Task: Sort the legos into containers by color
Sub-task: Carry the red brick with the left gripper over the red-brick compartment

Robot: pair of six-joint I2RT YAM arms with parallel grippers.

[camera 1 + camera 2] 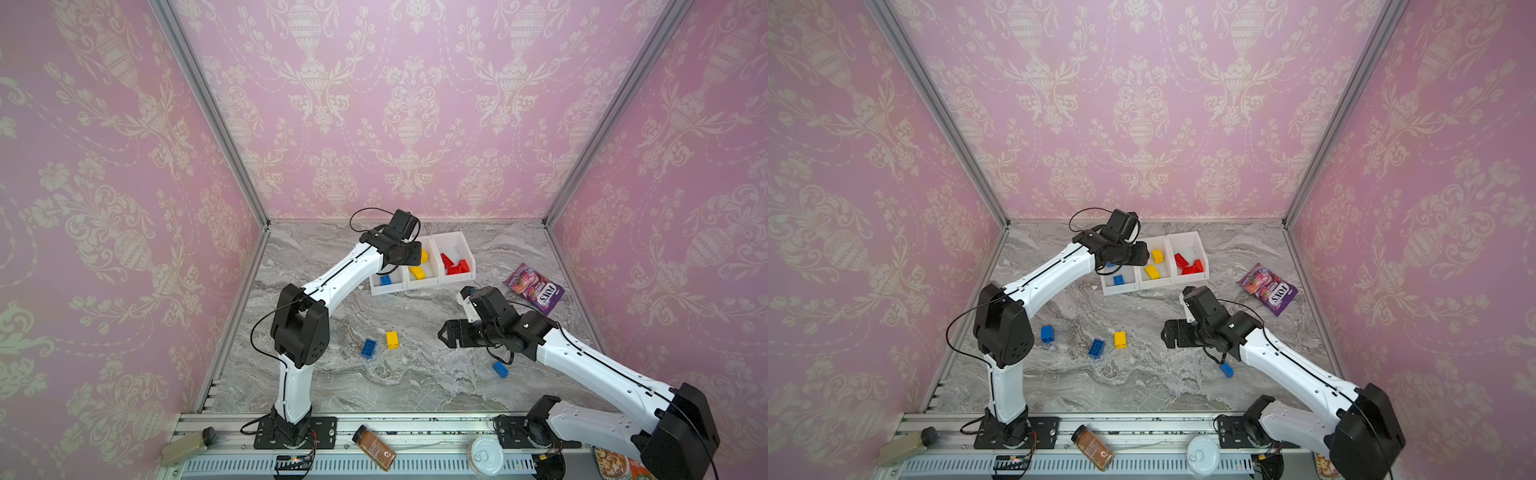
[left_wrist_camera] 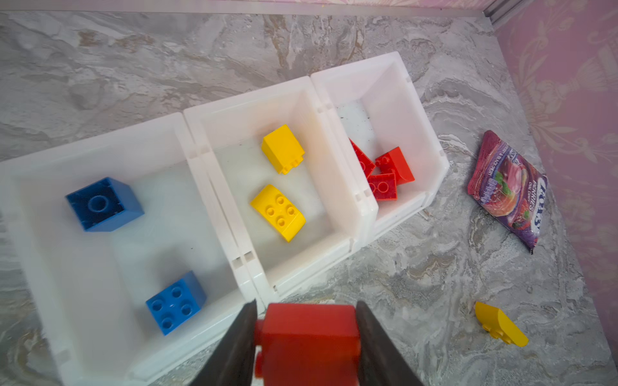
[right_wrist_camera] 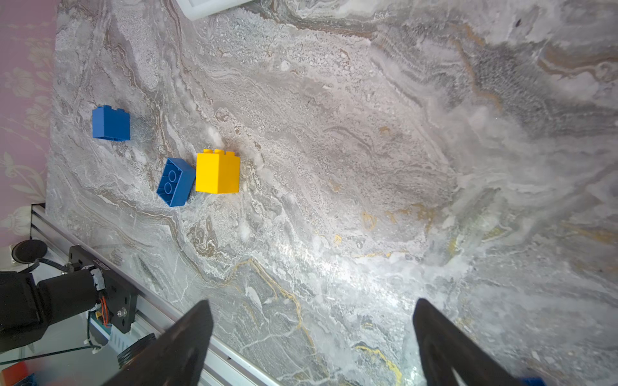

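My left gripper (image 2: 306,307) is shut on a red lego (image 2: 307,341) and hangs over the front of the three joined white containers (image 2: 214,167), as both top views show (image 1: 405,253). The bins hold two blue legos (image 2: 103,204), two yellow legos (image 2: 279,212) and red legos (image 2: 384,173), one colour to each. My right gripper (image 3: 312,310) stands open and empty above the table (image 1: 446,334). A yellow lego (image 3: 217,172) and a blue one (image 3: 175,182) lie side by side beyond it. Another blue lego (image 1: 1047,333) lies further left, and one more (image 1: 500,369) under my right arm.
A purple candy bag (image 1: 536,289) lies right of the containers, with a loose yellow piece (image 2: 500,324) on the table near it. A brown spice bottle (image 1: 374,446) and a white-lidded can (image 1: 486,455) rest on the front rail. Pink walls enclose three sides.
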